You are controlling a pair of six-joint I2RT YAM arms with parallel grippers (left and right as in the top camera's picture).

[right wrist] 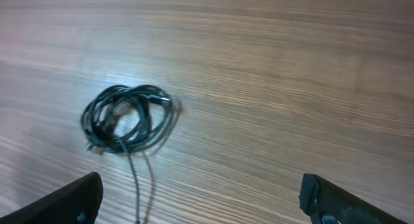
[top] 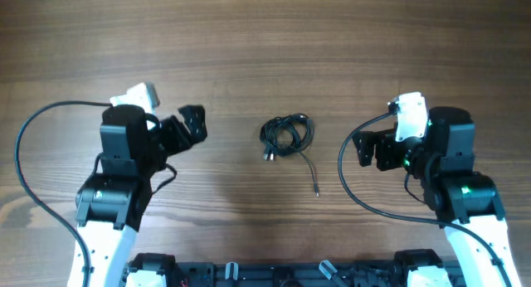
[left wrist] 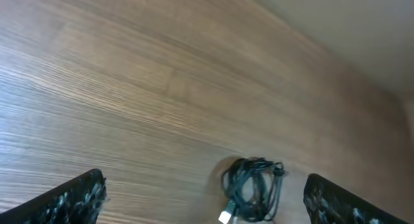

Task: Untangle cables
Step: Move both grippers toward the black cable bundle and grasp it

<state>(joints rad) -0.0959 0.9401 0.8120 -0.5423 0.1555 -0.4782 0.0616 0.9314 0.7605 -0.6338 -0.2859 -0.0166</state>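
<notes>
The cables are thin black cords bunched in a small coil at the middle of the wooden table, with one loose tail running toward the front and a silver plug end at the coil's front left. The coil also shows in the left wrist view and in the right wrist view. My left gripper is open and empty, left of the coil and apart from it. My right gripper is open and empty, right of the coil and apart from it.
The wooden table carries only the cable bundle. Thick black arm wires loop beside each arm, at the left and at the right. The arm bases stand at the front edge.
</notes>
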